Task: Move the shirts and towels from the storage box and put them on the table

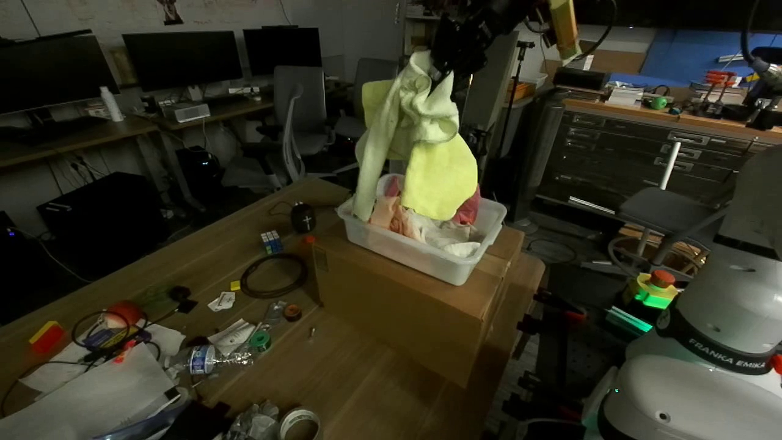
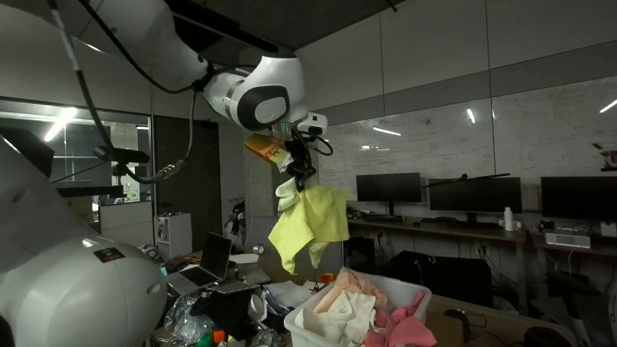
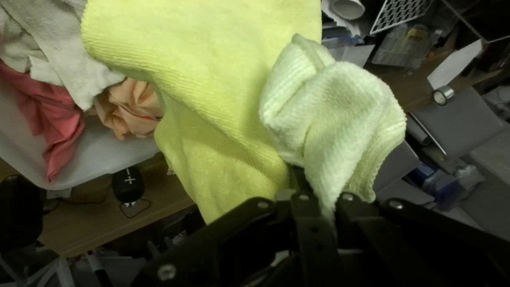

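A pale yellow-green towel [image 1: 440, 177] hangs in loose folds from my gripper [image 2: 300, 182], whose jaws are shut on it. In the wrist view a bunched fold of this towel [image 3: 334, 115] runs down between the fingers and partly covers their tips. It hangs above the storage box [image 1: 403, 247], a white tub; in an exterior view it looks clear of the tub's rim [image 2: 402, 289]. Inside the tub lie a white cloth [image 2: 344, 313], a peach cloth [image 2: 359, 286] and a pink-red cloth [image 2: 402, 330]. The wooden table [image 1: 360, 373] spreads below.
Under the tub stands a brown cardboard box [image 1: 397, 305] at the table's edge. A black cable coil [image 1: 247, 281], a puzzle cube [image 1: 271, 242], a black round object [image 1: 303, 217], a plastic bottle [image 1: 204, 359] and papers [image 1: 98, 397] lie on the table. A laptop [image 2: 200, 275] sits farther along.
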Robot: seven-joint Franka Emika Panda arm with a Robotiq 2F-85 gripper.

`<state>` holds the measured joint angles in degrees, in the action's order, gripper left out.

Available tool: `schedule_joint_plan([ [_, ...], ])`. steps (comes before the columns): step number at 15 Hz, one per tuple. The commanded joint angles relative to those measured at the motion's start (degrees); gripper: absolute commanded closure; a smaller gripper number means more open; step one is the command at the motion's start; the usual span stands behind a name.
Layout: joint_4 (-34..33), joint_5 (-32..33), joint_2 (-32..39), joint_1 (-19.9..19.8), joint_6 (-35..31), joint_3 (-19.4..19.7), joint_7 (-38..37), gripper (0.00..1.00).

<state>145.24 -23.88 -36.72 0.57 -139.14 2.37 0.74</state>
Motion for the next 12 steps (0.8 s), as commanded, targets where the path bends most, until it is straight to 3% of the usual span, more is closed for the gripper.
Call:
schedule_joint_plan([
  [1, -1.1, 1.7, -2.0, 3.0, 6.4, -1.5, -2.2, 0.98],
  [7, -5.6, 5.1, 4.9, 6.5, 19.9, -5.8, -1.9, 0.98],
  [12, -8.1, 8.6, 12.1, 7.5, 19.1, -11.1, -4.2, 0.98],
])
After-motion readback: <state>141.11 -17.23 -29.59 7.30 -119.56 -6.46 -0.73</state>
